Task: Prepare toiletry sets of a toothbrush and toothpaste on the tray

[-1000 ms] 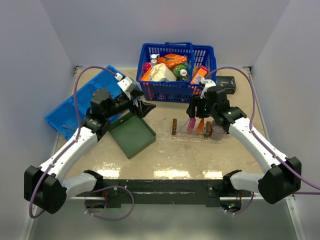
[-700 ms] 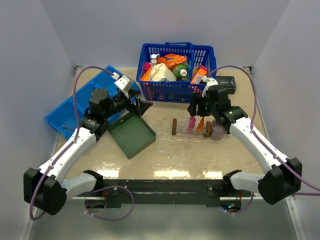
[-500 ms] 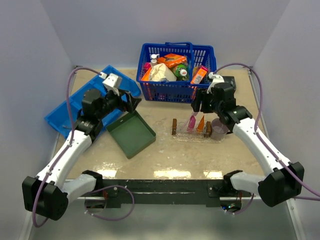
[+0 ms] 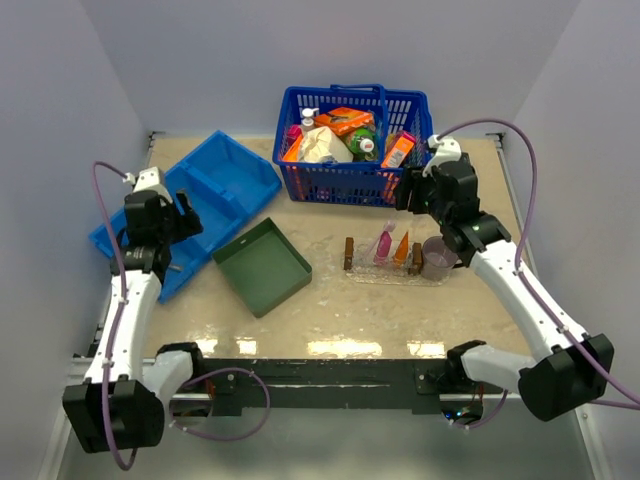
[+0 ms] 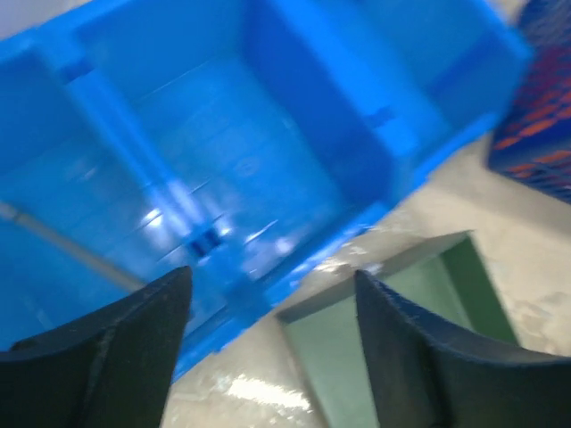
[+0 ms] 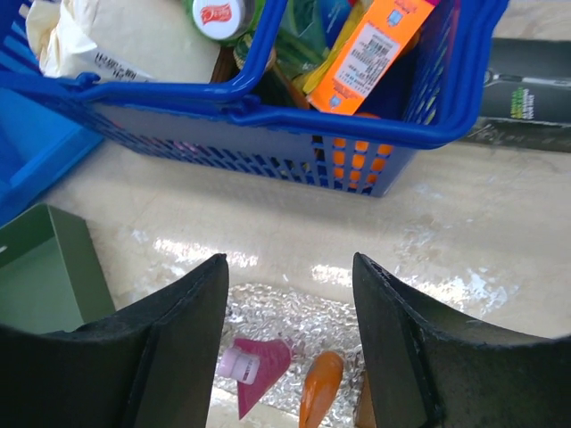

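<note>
Changes since a second ago: the left arm, then stretched toward mid-desk above the dark green square tray [image 4: 264, 266], has swung out to the far left. The right arm has drawn back from above the flat clear plastic tray with brown wooden handles [image 4: 349, 254] toward the blue plastic basket [image 4: 340, 183], leaving the tubes uncovered. Pose, the left gripper [image 5: 272, 278]: arm running up the left edge of the desk [image 4: 330, 315], wrist over the blue divided plastic bin [image 4: 215, 180], jaws apart with nothing between them. Pose, the right gripper [image 6: 287, 263]: arm reaching up the right side, wrist looking down on the strip of desk between clear tray and basket, jaws apart and holding nothing. Count, near to far:
- one green tray, left of centre
- one clear tray, right of centre, bearing two toothpaste tubes side by side, one pink tube [image 4: 383, 245] and one orange tube [image 4: 401, 247]
- one purple mug [image 4: 436, 258] just beside its right end
- one bin, far left
- one basket of packaged goods, far middle
- one black box [image 4: 455, 165] to its right
</note>
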Robot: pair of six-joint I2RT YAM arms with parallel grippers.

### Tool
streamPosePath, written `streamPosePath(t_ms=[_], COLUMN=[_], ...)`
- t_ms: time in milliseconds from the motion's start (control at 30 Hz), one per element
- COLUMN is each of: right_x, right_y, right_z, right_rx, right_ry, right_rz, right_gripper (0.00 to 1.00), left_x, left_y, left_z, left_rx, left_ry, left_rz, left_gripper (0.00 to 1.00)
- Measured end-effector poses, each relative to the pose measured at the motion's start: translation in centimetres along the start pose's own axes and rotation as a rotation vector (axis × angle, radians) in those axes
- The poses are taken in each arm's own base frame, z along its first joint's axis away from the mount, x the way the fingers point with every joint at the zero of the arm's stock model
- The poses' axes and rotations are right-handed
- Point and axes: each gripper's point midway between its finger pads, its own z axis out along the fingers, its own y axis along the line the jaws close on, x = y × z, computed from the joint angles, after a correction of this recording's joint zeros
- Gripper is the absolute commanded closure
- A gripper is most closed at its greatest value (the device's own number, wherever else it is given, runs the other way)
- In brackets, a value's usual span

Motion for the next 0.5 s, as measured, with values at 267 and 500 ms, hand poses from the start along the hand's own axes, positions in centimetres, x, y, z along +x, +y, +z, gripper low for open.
streamPosePath(t_ms=[267,500], right_x=[-3.2,-5.5], right_y=[-1.9,-2.7], right_z=[-1.8,-2.2], right_rx=[0.105,0.154], right_ry=[-0.135,-0.238], right_rz=[-0.003,0.011], right_gripper=[0.41,0.41], left_x=[3.6,5.5], left_y=[9.0,12.3], left_z=[0.6,1.8], left_rx=[-0.338,-0.471], left_ry=[0.154,0.217], left_rz=[-0.104,-0.192], left_gripper=[0.41,0.51])
